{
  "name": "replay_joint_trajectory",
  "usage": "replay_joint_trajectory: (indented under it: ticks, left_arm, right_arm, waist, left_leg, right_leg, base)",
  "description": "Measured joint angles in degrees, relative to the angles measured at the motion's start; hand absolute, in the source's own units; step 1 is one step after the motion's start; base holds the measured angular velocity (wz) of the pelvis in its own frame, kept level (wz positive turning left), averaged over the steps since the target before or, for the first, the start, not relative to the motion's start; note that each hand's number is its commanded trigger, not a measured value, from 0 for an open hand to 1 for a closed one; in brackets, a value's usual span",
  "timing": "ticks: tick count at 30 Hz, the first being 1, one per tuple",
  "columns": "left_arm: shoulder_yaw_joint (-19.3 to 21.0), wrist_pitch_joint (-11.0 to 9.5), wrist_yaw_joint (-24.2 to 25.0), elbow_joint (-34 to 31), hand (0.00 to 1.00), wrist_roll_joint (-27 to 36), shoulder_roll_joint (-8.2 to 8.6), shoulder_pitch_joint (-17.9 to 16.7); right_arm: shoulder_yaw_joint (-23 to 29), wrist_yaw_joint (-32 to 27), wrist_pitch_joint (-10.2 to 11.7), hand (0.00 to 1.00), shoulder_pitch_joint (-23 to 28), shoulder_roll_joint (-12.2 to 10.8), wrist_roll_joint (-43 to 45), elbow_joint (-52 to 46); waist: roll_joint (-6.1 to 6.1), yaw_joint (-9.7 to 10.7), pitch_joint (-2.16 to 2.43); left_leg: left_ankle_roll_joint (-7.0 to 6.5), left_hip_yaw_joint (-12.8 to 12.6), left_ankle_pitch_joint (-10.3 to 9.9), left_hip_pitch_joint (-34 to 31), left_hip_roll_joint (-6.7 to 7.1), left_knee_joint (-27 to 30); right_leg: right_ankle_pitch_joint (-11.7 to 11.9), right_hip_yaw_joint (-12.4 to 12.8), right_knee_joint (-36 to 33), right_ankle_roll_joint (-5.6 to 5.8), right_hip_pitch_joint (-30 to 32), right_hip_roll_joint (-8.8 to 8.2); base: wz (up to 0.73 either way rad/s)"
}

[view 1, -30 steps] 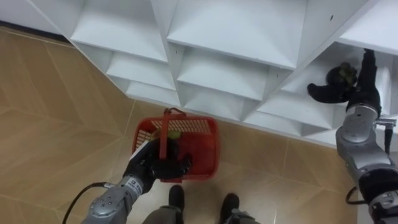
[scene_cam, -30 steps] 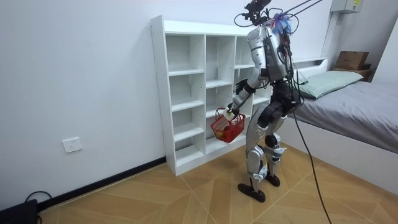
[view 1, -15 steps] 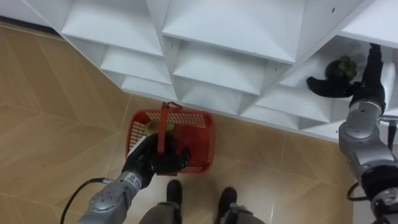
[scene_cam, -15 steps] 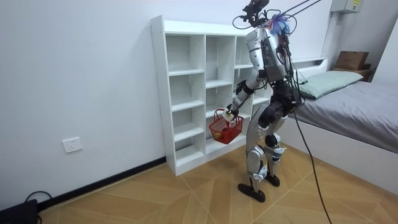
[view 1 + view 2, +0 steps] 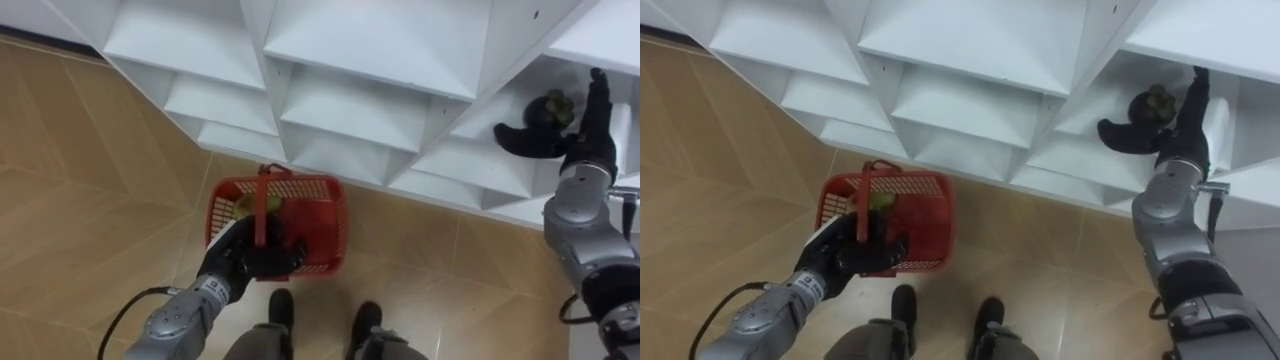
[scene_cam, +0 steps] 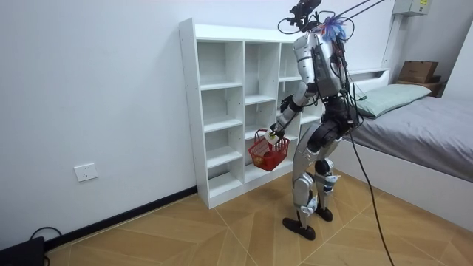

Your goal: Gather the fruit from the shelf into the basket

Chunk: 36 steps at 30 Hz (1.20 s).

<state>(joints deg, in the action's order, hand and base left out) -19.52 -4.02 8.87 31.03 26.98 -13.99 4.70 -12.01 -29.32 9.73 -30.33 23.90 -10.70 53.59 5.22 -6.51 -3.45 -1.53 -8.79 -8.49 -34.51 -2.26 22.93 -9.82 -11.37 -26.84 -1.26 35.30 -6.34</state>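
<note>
White shelves (image 5: 370, 40) hold a dark fruit (image 5: 549, 106) in a right cubby, right hand (image 5: 575, 140) spread open beside it; left hand (image 5: 245, 262) curls round the handle of the basket (image 5: 325, 235). Closing off-centre could knock the fruit away

1. A red plastic mesh basket (image 5: 320, 230) hangs above the wooden parquet floor (image 5: 90, 190), its upright handle gripped by the left hand (image 5: 250, 260).
2. A yellow-green fruit (image 5: 247, 204) lies inside.
3. The right hand (image 5: 570, 140), fingers spread, reaches into a compartment of the white shelf unit (image 5: 370, 40), just beside a dark round fruit (image 5: 548, 106).
</note>
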Motion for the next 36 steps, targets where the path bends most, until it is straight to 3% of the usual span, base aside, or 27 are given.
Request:
replay_joint_trajectory:
  ticks: [1, 9, 19, 36]
  left_arm:
    - [-0.1, 0.0, 0.0, 0.0, 1.0, 0.0, -0.04, 0.0]
    - [-1.2, 0.6, 0.0, 0.5, 1.0, 0.0, -0.65, 0.0]
    - [-1.2, 1.5, 0.0, 0.5, 1.0, 0.5, -0.75, 0.1]
    - [-1.2, 1.6, 0.1, 0.5, 1.0, 0.5, -0.79, 0.7]
  right_arm:
    - [-0.4, 0.1, -0.2, 1.0, 0.0, 0.1, 0.0, 0.0]
    - [-0.6, -1.1, -1.0, 1.0, -0.1, 1.8, 1.5, 0.0]
    - [-2.4, -1.9, -2.3, 1.0, -0.2, 2.0, 2.1, 0.1]
    - [-2.4, -1.1, -2.4, 1.0, -0.1, 2.0, 2.0, 0.2]
  waist:
    - [0.0, 0.0, 0.0]
    - [0.01, 0.0, 0.01]
    - [0.14, 0.1, 0.03]
    - [0.18, 0.1, 0.04]
  left_leg:
    - [-0.01, 0.0, 0.0, 0.0, 0.01, 0.0]
    - [-0.03, 0.0, 0.3, 0.2, 0.05, -0.2]
    - [0.03, 0.0, 0.6, 0.2, 0.08, -0.4]
    - [0.02, 0.0, 0.8, 0.5, 0.1, -0.4]
  right_leg:
    - [0.0, 0.0, 0.0, -0.02, 0.0, -0.02]
    - [0.1, 0.0, -0.1, -0.15, -0.2, -0.04]
    - [0.1, -0.1, 0.1, -0.23, -0.1, -0.07]
    - [0.2, -0.1, 0.2, -0.29, -0.4, -0.08]
  base:
    - [0.0]
    - [0.0]
    - [0.0]
    - [0.0]
